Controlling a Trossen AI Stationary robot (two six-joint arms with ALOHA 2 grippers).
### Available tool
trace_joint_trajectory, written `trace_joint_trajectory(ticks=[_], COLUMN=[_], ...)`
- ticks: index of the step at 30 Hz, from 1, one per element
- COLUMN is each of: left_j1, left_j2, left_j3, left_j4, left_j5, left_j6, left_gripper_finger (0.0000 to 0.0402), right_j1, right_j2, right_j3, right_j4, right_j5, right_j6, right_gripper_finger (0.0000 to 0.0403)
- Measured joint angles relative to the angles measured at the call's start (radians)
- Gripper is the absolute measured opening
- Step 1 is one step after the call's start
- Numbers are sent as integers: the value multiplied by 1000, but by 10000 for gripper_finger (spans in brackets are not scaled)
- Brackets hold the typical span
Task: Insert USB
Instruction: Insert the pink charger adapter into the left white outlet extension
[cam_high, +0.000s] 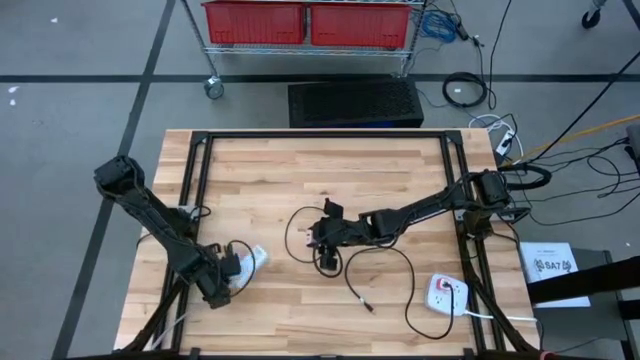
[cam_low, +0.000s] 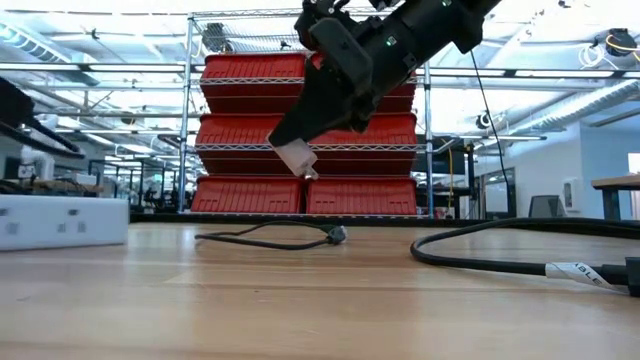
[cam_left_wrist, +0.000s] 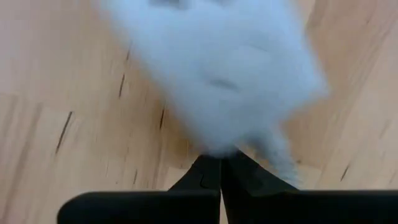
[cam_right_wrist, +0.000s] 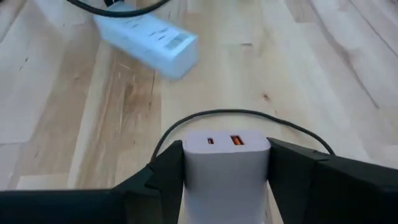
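Your right gripper (cam_right_wrist: 227, 180) clamps a white charger (cam_right_wrist: 227, 165) (ports facing outward) above the table (cam_high: 400, 170). Your left gripper (cam_high: 232, 268) sits closed, empty

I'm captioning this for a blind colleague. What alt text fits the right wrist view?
The right gripper holds a white charger block between its dark fingers, two ports facing forward, above a wooden table. A thin black cable curves just beyond it, and a white power strip lies farther off.
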Motion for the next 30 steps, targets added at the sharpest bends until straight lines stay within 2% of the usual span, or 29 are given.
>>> trace_joint_trajectory(ticks=[5,7,9,14,18,21,23,26,30], left_j1=[35,55,65,81,68,39,9,-27,-37], left_j2=[-2,2,3,2,-39,-87,-121,-139,-58], left_j3=[-22,-27,-28,-19,53,112,152,175,171], left_j4=[50,59,87,138,-7,-99,-70,14,28], left_j5=[-91,-256,-332,-361,-297,-194,-130,-102,-18], left_j6=[1,1,1,91,143,208,258,281,267], left_gripper_finger=[2,1,1,1,1,1,1,1,1], right_j1=[1,1,1,5,9,13,14,14,16], right_j2=[0,0,-1,-1,0,0,0,0,0], right_j3=[0,0,-10,-59,-68,-68,-68,-68,-68], right_j4=[76,125,186,285,275,282,281,275,276], right_j5=[29,30,30,24,22,22,22,22,22], right_j6=[3,9,11,14,18,13,10,10,3], right_gripper_finger=[160,160,160,160,160,160,160,160,160])
